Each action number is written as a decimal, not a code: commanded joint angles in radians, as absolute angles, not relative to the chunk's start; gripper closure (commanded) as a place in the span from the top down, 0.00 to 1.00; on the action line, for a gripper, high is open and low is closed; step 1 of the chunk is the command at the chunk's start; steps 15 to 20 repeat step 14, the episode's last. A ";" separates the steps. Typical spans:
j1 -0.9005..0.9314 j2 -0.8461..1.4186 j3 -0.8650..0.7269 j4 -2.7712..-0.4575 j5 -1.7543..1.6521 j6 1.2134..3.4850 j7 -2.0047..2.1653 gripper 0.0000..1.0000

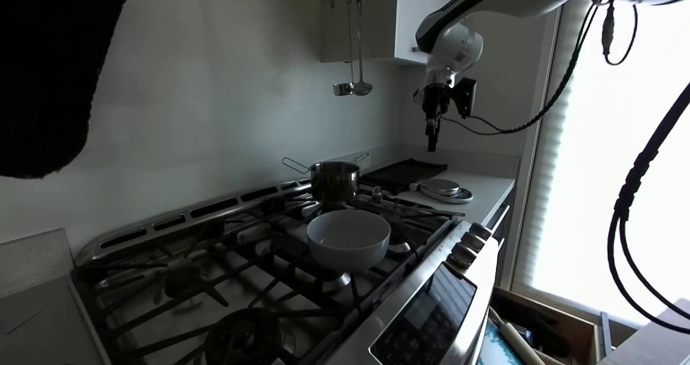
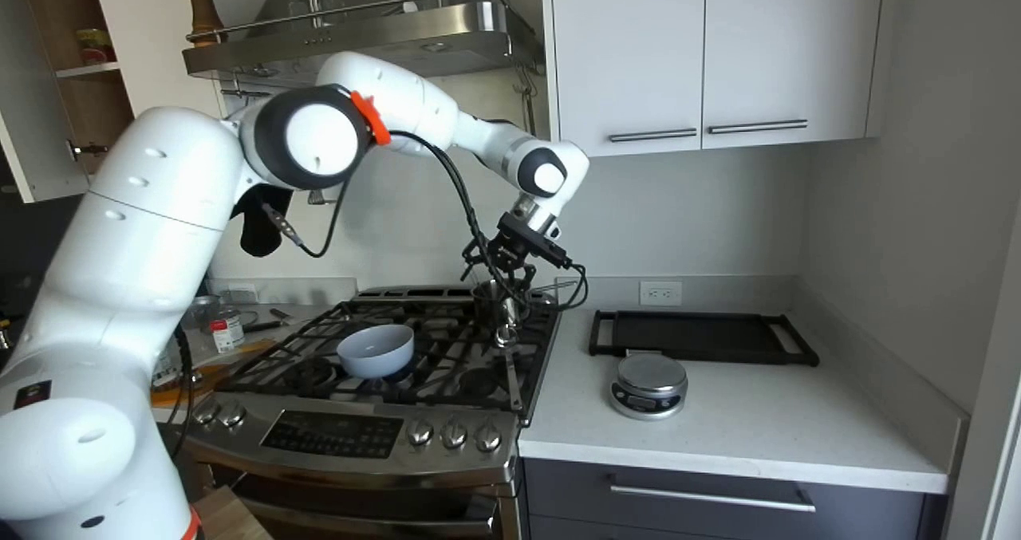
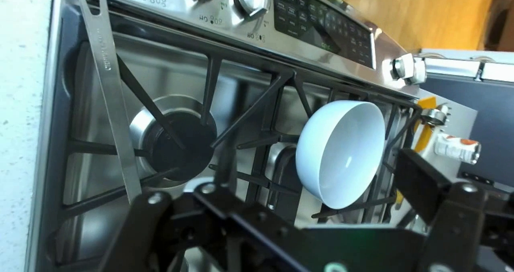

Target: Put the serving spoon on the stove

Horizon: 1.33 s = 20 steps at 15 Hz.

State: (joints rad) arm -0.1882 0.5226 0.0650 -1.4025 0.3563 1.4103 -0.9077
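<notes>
Serving spoon [image 3: 116, 119] on the stove [image 3: 160, 57], far end hidden.
In the wrist view the gripper [image 3: 318, 159] covers that end; in an exterior view it is hard to make out near the pot [image 1: 334, 187]. Only the exterior views show a kitchen scale [image 2: 650, 380]. The arm [image 2: 403, 93] arches over, gripper pointing down, jaws spread wide.

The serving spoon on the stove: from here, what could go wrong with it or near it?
1. The serving spoon reaches past the grates at the front of the stove, so a bump might knock it off.
2. The open gripper, if it swings low, could push the white bowl or the metal pot.
</notes>
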 commanded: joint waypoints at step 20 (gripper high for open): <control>0.020 0.059 0.067 -1.876 0.060 1.794 -0.739 1.00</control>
